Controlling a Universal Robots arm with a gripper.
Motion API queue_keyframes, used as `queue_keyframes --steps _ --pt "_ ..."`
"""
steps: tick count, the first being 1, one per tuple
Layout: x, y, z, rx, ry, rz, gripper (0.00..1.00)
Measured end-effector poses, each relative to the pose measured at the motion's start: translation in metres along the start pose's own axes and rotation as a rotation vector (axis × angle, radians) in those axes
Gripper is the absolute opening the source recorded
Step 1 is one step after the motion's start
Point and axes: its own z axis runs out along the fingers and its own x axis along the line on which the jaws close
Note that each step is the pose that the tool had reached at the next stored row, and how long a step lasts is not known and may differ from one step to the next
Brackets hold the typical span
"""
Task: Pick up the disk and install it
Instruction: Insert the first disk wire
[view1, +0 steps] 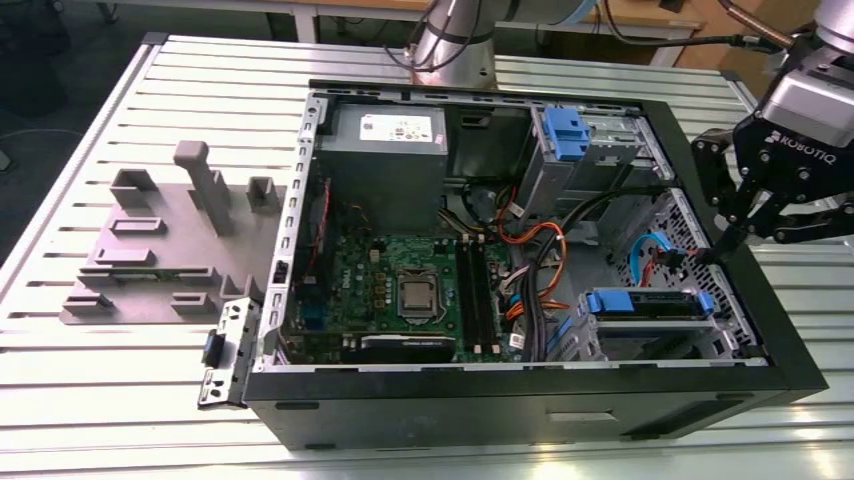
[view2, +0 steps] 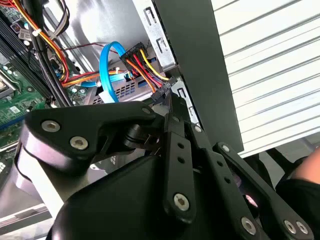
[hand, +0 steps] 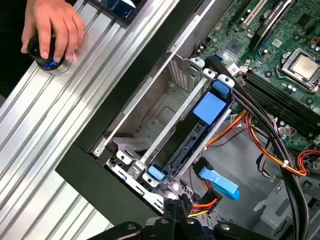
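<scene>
Near the end effector (view1: 737, 240), the disk (view1: 647, 301) lies inside the drive bay (view1: 650, 340).

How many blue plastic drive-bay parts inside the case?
2. Blue latch piece, high in the exterior view; the blue-framed disk, lower, at that view's right. Cables may hide others.

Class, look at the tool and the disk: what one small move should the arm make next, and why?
Probably raise the tool slightly: the disk seems already seated in its bay, while the tool hangs close to loose power cables.
</scene>
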Motion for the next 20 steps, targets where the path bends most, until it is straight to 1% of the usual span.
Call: queue_keyframes --steps 6,7,8,10,11,12,17,20 --pt "0.0000 0.0000 0.0000 0.0019 0.0008 -0.012 0.11" --pt "0.0000 0.0000 -0.0008 0.0018 0.0009 -0.012 0.11" --pt "0.0005 0.0002 -0.0040 0.0018 0.0009 -0.012 0.11" --pt "0.0022 0.0009 -0.0149 0.0019 0.0009 -0.012 0.11" --pt "0.0027 0.0012 -0.0183 0.0019 0.0008 -0.012 0.11" --pt "0.0029 0.0013 -0.0197 0.0019 0.0008 -0.012 0.11" --pt "0.0024 0.0020 -0.0198 0.0019 0.0004 -0.007 0.11" --pt "-0.0004 0.0056 -0.0203 0.0017 -0.0029 0.024 0.11"
